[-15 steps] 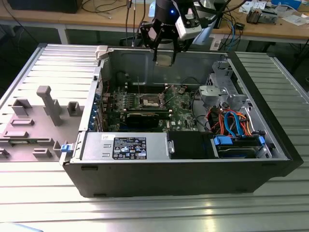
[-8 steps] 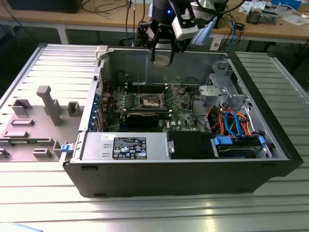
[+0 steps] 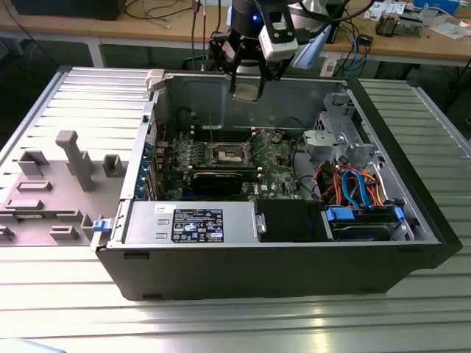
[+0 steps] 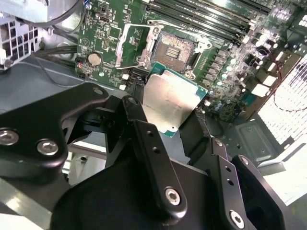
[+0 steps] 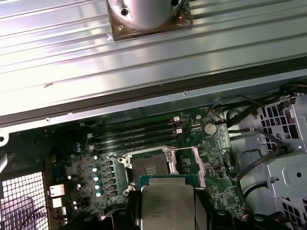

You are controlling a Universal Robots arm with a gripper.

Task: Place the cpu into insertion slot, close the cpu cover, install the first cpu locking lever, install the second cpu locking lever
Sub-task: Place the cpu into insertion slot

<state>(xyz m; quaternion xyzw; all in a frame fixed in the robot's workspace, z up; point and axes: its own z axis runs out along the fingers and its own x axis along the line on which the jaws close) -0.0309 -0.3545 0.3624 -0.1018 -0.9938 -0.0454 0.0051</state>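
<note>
The gripper (image 3: 246,87) held the seemingly light, stiff cpu (image 4: 169,103) by two opposite edges above the uncovered insertion slot (image 4: 173,48), a sensible hold for a probably fragile chip.

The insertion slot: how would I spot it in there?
Look inside the open computer case, at the green motherboard. The insertion slot is its square socket, dark-centred with a silver rim, unlike the long narrow black memory slots beside it.
</note>
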